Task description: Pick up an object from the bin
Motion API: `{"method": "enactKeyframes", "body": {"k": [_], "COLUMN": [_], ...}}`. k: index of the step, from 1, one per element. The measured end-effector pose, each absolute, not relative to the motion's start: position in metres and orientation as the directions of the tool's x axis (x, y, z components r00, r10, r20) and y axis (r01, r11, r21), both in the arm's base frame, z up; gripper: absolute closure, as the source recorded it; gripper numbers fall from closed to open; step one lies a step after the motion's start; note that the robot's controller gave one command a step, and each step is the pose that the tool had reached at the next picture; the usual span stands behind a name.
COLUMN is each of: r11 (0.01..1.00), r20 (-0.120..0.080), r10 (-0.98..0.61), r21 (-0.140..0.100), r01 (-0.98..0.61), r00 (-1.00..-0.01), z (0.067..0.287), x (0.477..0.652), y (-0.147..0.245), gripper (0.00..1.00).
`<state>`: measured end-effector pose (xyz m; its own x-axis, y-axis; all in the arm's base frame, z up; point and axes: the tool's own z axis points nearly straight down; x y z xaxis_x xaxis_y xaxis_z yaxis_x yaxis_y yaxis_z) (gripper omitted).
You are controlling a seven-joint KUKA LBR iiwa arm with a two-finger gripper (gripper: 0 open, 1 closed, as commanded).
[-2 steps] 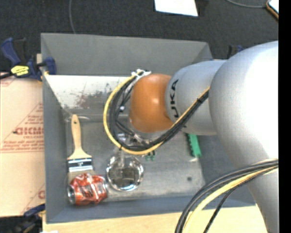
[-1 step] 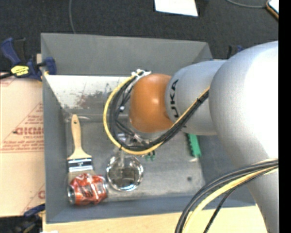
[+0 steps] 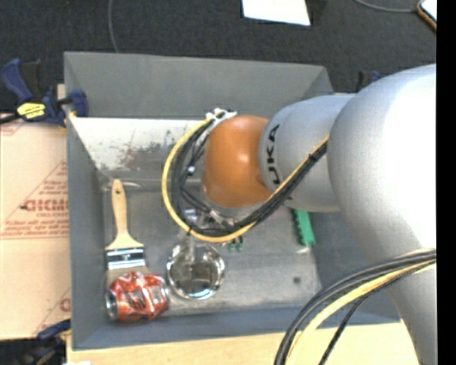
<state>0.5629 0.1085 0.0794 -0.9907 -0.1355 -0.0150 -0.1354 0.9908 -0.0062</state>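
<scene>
My gripper [image 3: 206, 221] hangs under the arm's orange cover, over the front middle of the bin. Just in front of it, touching or nearly touching, lies a clear round see-through container [image 3: 194, 273] on the bin floor. To the left of that sits a crushed red drink can [image 3: 137, 296] in the front left corner. A paintbrush [image 3: 123, 233] with a pale wooden handle and metal ferrule lies lengthwise along the left side, its bristle end against the can.
A green oblong thing [image 3: 302, 228] lies at the right of the bin, partly under the arm. A small dark green bit [image 3: 235, 242] shows beside the gripper. The arm and its cables cover the bin's middle and right.
</scene>
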Motion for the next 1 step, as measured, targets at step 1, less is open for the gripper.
{"method": "enactKeyframes", "body": {"k": [1], "r11": [0.991], "r20": [-0.015], "r10": [-0.136], "r21": [-0.006], "r01": [-0.136], "r00": [-0.991], "z": [0.0794], "x": [0.5629], "y": [0.1085], "gripper": [1.00]}}
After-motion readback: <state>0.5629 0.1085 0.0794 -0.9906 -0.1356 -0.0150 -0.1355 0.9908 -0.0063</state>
